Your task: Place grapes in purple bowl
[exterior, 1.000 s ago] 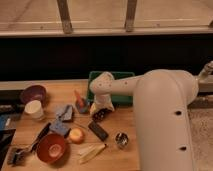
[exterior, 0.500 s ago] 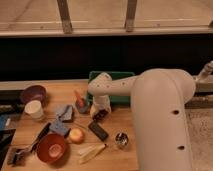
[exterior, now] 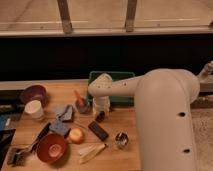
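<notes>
- The round, smooth, dark purple bowl [exterior: 33, 92] sits at the far left rear of the pale wooden worktop [exterior: 55, 95], with nothing visible inside it.
- The short white cup [exterior: 34, 109] stands just in front of that bowl.
- The small grey dish holding an orange stick-like piece [exterior: 81, 103] lies between the bowl and the gripper, so I judge that a straight, low path leftward would risk clipping it.
- The small, bumpy, dark reddish-purple bunch of grapes [exterior: 100, 118] is near the worktop's middle, directly beneath the gripper.
- The white two-finger gripper [exterior: 101, 114] points down over the bunch with its fingers closed, apparently pinching the grapes.
- From the gripper, the purple bowl lies well apart, to the left and slightly to the rear. The coming carry probably calls for a lift, then a leftward sweep.
</notes>
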Available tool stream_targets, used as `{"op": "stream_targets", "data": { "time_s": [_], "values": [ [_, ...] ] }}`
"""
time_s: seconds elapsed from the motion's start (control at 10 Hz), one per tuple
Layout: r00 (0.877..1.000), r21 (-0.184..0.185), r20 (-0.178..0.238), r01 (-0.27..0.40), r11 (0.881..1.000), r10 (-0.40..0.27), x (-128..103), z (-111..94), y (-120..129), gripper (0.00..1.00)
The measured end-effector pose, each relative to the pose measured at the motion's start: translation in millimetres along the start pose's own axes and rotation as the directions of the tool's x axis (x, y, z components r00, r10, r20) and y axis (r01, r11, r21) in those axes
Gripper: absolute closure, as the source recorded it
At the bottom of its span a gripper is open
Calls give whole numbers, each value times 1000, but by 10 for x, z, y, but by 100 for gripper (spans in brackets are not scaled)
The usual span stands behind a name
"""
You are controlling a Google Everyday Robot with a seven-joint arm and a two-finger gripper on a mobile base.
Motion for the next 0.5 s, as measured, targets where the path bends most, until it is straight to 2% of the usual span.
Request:
{"op": "stream_targets", "data": {
  "time_s": [0.2,0.5],
  "values": [
    [1000,-12,17,18,1000,-18,60,-102,-14,81],
    [994,-36,96,56,998,-52,115,-584,-28,81]
  ]
}}
